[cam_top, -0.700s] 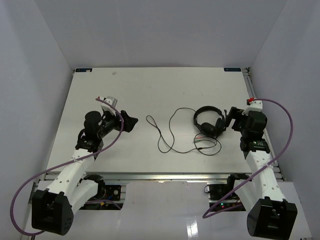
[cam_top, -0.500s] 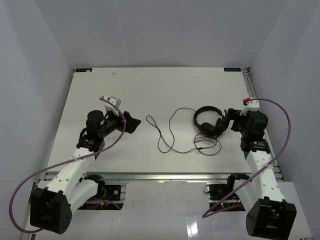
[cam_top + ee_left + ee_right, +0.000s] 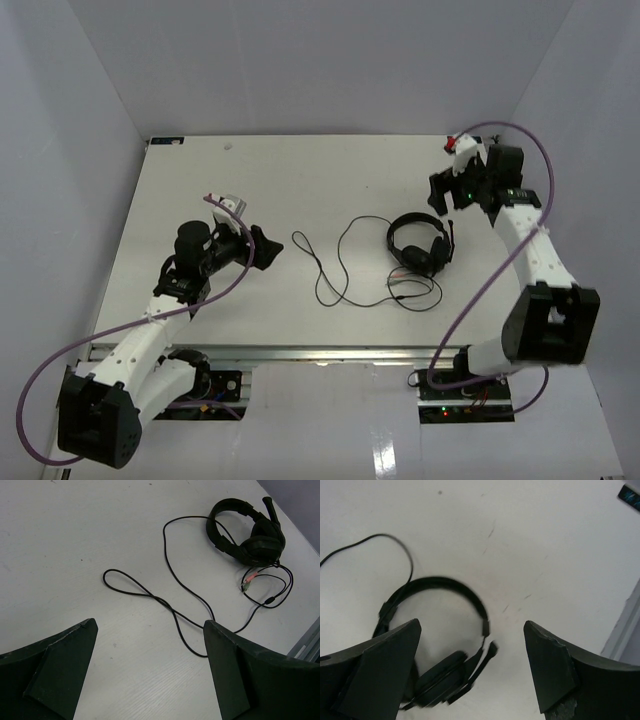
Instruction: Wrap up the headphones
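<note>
The black headphones (image 3: 418,243) lie flat on the white table, right of centre, earcups together and a small boom mic on their right. Their thin cord (image 3: 330,270) runs left in loose loops and comes back to two small coloured plugs (image 3: 248,581) just in front of the earcups. My left gripper (image 3: 262,248) hovers open left of the cord's far loop and holds nothing; its wrist view shows the cord (image 3: 167,600) and headphones (image 3: 245,530) ahead. My right gripper (image 3: 445,195) is open and empty, raised behind the headphones, whose headband (image 3: 445,583) shows below between its fingers.
Purple arm cables (image 3: 530,140) arch over the right arm and trail off the left arm. The table's right edge (image 3: 625,625) runs close beside the right gripper. A metal rail (image 3: 320,352) lines the near edge. Pale walls enclose three sides.
The right arm has swung from beside the headphones' right side up and back, now stretched toward the far right. The left gripper has edged slightly right. Headphones and cord have not moved.
</note>
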`<state>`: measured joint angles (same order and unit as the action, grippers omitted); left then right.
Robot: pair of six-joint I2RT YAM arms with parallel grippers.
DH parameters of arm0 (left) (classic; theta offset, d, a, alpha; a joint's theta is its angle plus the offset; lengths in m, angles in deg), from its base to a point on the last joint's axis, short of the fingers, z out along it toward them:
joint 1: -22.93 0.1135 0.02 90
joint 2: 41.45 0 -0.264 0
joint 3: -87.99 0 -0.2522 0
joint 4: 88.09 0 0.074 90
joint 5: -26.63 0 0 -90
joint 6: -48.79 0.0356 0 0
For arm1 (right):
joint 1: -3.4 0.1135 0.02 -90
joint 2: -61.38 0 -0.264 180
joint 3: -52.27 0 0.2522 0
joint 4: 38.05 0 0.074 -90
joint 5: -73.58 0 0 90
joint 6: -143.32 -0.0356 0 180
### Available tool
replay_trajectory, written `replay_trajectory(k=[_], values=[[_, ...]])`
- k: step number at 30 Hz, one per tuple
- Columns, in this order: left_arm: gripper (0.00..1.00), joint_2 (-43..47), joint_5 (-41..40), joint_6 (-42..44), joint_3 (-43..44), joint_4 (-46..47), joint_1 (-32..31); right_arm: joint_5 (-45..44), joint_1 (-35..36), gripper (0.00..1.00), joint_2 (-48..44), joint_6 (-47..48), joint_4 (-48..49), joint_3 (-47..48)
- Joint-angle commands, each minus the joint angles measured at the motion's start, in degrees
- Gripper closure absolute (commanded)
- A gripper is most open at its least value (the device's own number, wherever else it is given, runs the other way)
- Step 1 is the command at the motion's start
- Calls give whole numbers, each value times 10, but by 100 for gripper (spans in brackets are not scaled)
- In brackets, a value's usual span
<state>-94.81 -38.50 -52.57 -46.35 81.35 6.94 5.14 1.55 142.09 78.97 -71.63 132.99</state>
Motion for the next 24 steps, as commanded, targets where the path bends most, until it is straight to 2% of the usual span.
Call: replay_trajectory(k=[1,3,6,8,9,13,15,24], values=[[2,2,-9,12,25,-8,-3,23,2,10,152,7,-99,206],[2,2,-14,15,26,-10,-4,-76,29,10,173,-23,-10,203],[2,0,-18,20,27,-13,-4,-163,84,8,213,19,-2,217],[2,-1,-17,20,28,-14,-4,-172,93,0,240,17,-59,246],[2,-1,-15,19,30,-14,-4,-166,94,3,246,15,-69,232],[2,-3,-5,17,32,-14,-4,-171,96,2,204,10,8,124],[2,-7,-2,17,34,-14,-4,-174,92,2,211,13,13,112],[2,3,4,20,33,-16,-5,-175,75,13,238,60,-13,83]])
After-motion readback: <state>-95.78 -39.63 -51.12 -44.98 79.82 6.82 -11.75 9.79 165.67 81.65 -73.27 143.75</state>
